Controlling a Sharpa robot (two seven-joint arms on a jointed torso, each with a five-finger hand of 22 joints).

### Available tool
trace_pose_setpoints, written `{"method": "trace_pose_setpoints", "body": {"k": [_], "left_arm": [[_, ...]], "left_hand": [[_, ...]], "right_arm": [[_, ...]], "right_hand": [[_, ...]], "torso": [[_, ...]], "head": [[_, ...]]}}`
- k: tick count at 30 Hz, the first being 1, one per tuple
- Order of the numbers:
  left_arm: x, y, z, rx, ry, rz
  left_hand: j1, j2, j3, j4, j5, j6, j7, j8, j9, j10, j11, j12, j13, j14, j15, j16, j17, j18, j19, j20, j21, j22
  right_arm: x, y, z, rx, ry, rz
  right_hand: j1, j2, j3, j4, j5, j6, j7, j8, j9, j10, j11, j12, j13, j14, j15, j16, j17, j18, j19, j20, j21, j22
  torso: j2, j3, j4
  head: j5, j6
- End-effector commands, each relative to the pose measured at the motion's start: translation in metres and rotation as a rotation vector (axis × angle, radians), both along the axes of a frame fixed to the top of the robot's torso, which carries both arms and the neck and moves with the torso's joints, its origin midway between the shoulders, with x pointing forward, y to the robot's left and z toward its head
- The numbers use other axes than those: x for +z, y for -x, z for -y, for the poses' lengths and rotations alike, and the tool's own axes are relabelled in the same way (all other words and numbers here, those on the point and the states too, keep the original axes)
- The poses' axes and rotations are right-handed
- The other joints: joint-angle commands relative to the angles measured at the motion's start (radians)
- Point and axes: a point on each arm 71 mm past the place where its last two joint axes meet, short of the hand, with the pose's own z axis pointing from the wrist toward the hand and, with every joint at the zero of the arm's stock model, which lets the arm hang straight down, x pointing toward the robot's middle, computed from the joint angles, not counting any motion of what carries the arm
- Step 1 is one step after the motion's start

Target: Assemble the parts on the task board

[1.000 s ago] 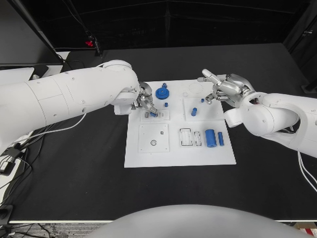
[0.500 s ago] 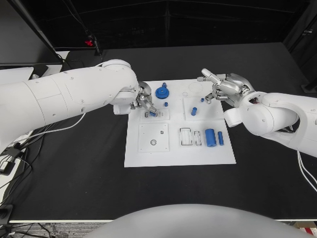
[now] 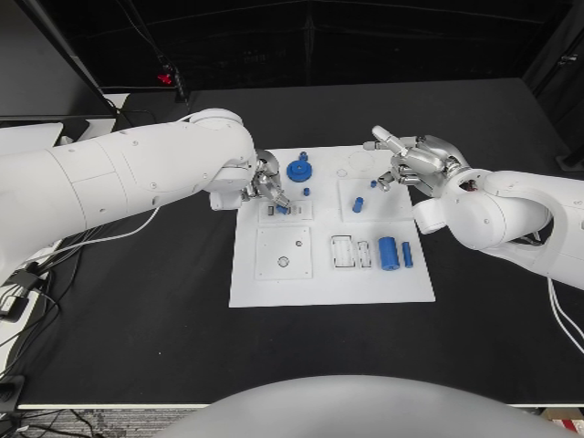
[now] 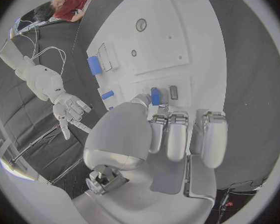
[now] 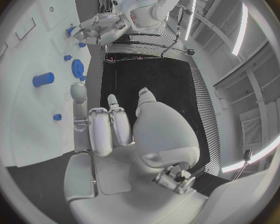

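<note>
- Left hand (image 3: 265, 185) down on the board's (image 3: 273, 290) far-left corner, fingertips pinching a small blue peg (image 4: 155, 95) at its slot.
- Right hand (image 3: 411, 164) hovers w/ fingers apart, holding nothing.
- Blue gear (image 3: 300, 171) looks seated; big cylinder (image 3: 388, 253) + thin pin (image 3: 407, 255) lying loose, so prob under halfway imo.

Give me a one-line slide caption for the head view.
Left hand works a small blue part on the white task board; right hand hovers nearby.
</note>
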Motion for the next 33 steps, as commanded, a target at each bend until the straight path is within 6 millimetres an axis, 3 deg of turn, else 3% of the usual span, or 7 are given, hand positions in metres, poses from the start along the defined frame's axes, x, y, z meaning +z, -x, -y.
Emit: {"method": "trace_pose_setpoints", "body": {"k": [1,33], "left_arm": [[-0.0051,0.0026,0.0004,-0.009,-0.021,-0.024],[-0.0070,0.0019,0.0024,-0.006,-0.035,-0.030]], "left_hand": [[0.004,0.010,0.004,0.000,0.000,0.004,-0.009,-0.007,-0.001,0.106,-0.001,-0.004,0.262,0.103,-0.006,0.001,0.263,-0.007,0.104,0.002,0.003,0.263],[-0.019,0.006,0.003,0.000,-0.009,0.001,-0.008,-0.013,0.001,0.106,0.001,-0.004,0.262,0.103,-0.005,0.001,0.263,-0.007,0.104,0.003,0.003,0.263]], "right_arm": [[0.0013,0.0005,-0.0016,0.008,-0.013,0.003],[0.0012,0.0005,-0.0023,0.012,-0.015,0.001]], "right_hand": [[-0.001,0.011,-0.004,0.001,0.002,-0.008,-0.002,0.003,-0.001,-0.008,-0.001,-0.006,0.107,-0.005,0.000,-0.006,0.081,0.006,-0.009,0.001,-0.007,-0.001],[-0.001,0.012,-0.005,0.000,0.002,-0.008,-0.001,0.004,-0.001,-0.006,-0.001,-0.005,0.108,-0.005,0.000,-0.006,0.081,0.006,-0.010,0.001,-0.009,-0.002]], "torso": [[0.000,0.0003,-0.0004],[0.000,0.0000,-0.0003]], "head": [[-0.001,-0.001],[-0.003,-0.005]]}}
